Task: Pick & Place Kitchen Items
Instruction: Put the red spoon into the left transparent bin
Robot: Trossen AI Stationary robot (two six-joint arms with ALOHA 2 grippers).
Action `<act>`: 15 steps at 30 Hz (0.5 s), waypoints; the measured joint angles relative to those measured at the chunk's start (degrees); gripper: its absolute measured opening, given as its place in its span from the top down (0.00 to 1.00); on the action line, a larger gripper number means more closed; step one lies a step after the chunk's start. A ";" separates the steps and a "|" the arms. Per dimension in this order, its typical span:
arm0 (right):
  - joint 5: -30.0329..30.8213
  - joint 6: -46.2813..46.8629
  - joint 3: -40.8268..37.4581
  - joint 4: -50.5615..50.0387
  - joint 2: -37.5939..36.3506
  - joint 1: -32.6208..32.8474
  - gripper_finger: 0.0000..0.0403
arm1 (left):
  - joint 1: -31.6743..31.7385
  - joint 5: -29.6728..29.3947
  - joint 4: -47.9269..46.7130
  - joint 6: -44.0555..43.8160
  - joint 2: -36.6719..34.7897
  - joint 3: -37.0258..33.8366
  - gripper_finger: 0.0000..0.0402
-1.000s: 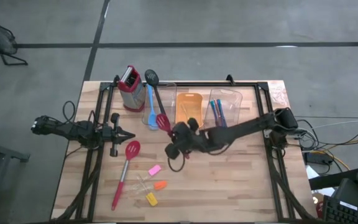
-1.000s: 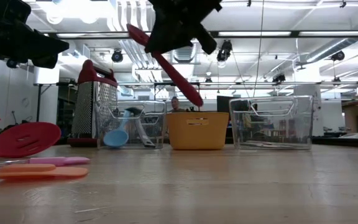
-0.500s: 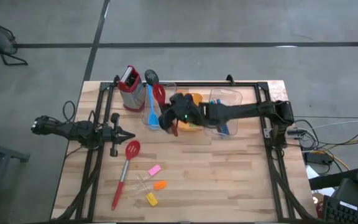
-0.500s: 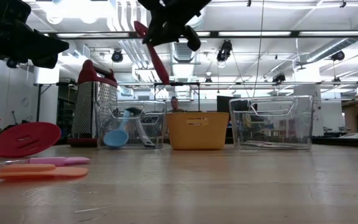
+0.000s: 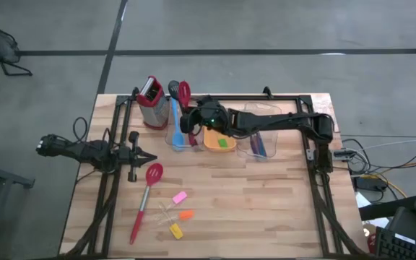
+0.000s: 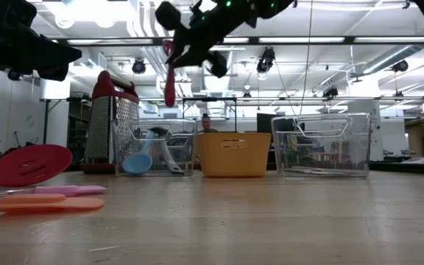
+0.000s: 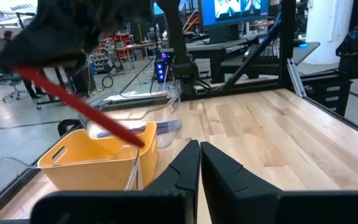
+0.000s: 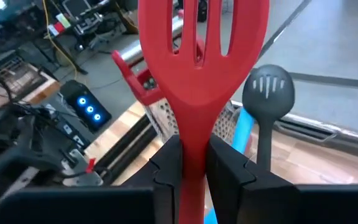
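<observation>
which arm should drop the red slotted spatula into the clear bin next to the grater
The right. Its gripper is shut on the red slotted spatula, held above the clear bin beside the grater. The left gripper waits shut at the table's left side.

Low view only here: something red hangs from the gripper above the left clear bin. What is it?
Observer: A red slotted spatula, clamped by its handle in the right gripper.
Operator: Is it over the bin?
Observer: Yes. From above, the spatula sits over the left clear bin, beside the black slotted spoon.
Operator: Left arm?
Observer: The left gripper waits at the table's left side, fingers shut, holding nothing.
</observation>
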 joint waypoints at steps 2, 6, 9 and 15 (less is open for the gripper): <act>0.03 -0.02 -0.03 0.54 1.19 -0.47 0.87 | -0.02 0.02 -0.07 0.01 0.00 0.00 0.95; -0.02 2.01 -0.09 0.42 2.83 -1.73 0.85 | 0.00 0.01 -0.03 0.00 0.03 0.00 0.95; -0.13 2.23 -0.07 0.33 3.45 -2.26 0.85 | -0.02 0.00 -0.04 0.00 0.02 0.00 0.95; -0.15 1.61 -0.06 -0.46 4.60 -3.20 0.87 | 0.00 0.00 -0.04 0.02 0.09 0.00 0.95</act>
